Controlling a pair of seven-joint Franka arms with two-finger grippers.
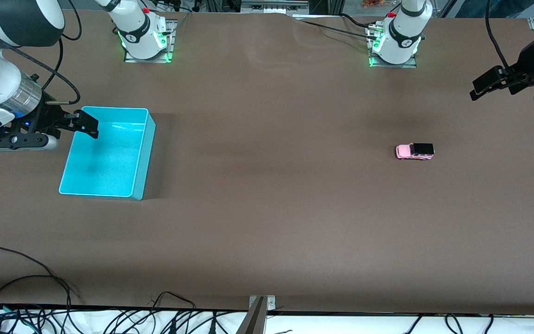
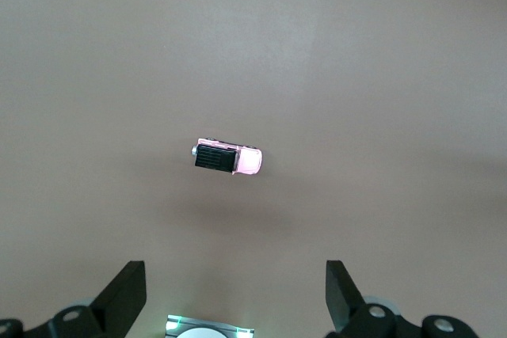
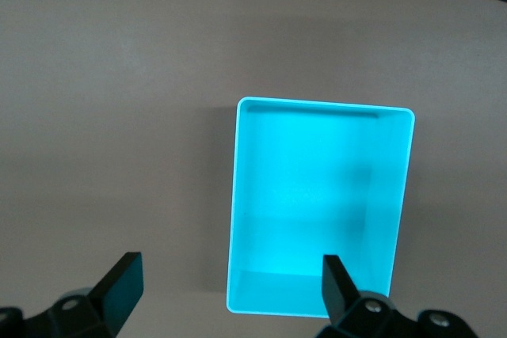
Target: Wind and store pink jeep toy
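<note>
The pink jeep toy point(image 1: 414, 151), tiny with a black roof, stands on its wheels on the brown table toward the left arm's end. It also shows in the left wrist view as the jeep point(image 2: 228, 159), lying apart from the fingers. My left gripper point(image 1: 479, 89) hangs open in the air near that end of the table, to one side of the jeep, with nothing between its fingers point(image 2: 127, 286). The cyan bin point(image 1: 145, 153) sits toward the right arm's end and is empty. My right gripper point(image 1: 85, 123) hovers open over the bin's rim point(image 3: 317, 107).
Both arm bases point(image 1: 146, 39) point(image 1: 394, 44) stand along the table edge farthest from the front camera. Loose black cables point(image 1: 26, 297) and a metal bracket point(image 1: 261, 308) lie at the table edge nearest that camera.
</note>
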